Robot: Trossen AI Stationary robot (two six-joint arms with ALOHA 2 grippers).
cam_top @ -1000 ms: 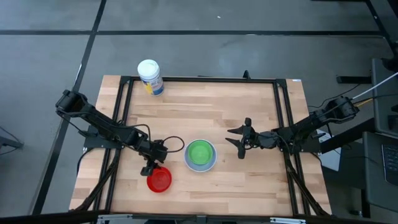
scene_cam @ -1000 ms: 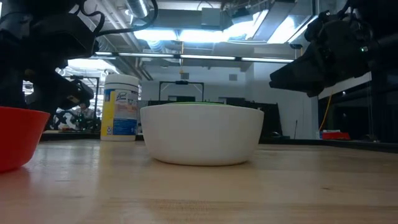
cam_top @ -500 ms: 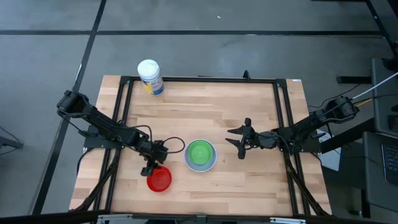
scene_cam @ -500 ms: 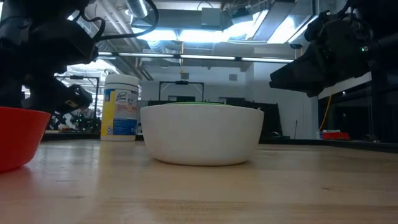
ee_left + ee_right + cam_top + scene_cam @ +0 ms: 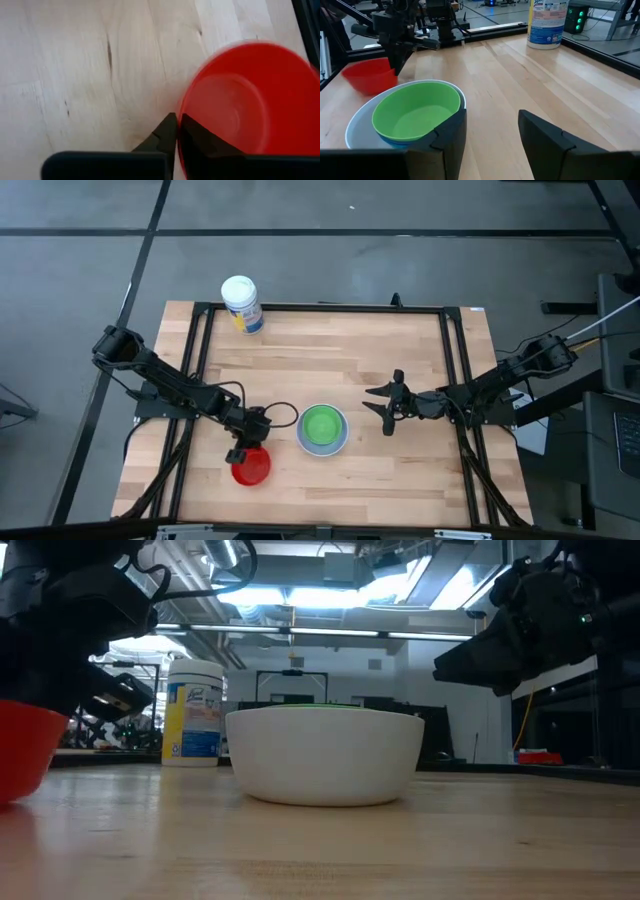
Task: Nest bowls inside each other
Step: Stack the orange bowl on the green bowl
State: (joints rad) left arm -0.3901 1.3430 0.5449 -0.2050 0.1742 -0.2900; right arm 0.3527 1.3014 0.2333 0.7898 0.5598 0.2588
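While L fingers [image 5: 176, 131] pinch red bowl [image 5: 250, 100] rim, table [image 5: 400, 360] open.

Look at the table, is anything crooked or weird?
Yes. The red bowl looks tipped, with the left claw shut on its rim. The green bowl sits neatly inside the white bowl. Nothing is spilled.

Two dark, slim, jointed arms; black cables loop beside the left arm [image 5: 170, 388]; the right arm [image 5: 500, 385] ends in black tapered fingers [image 5: 547, 137].
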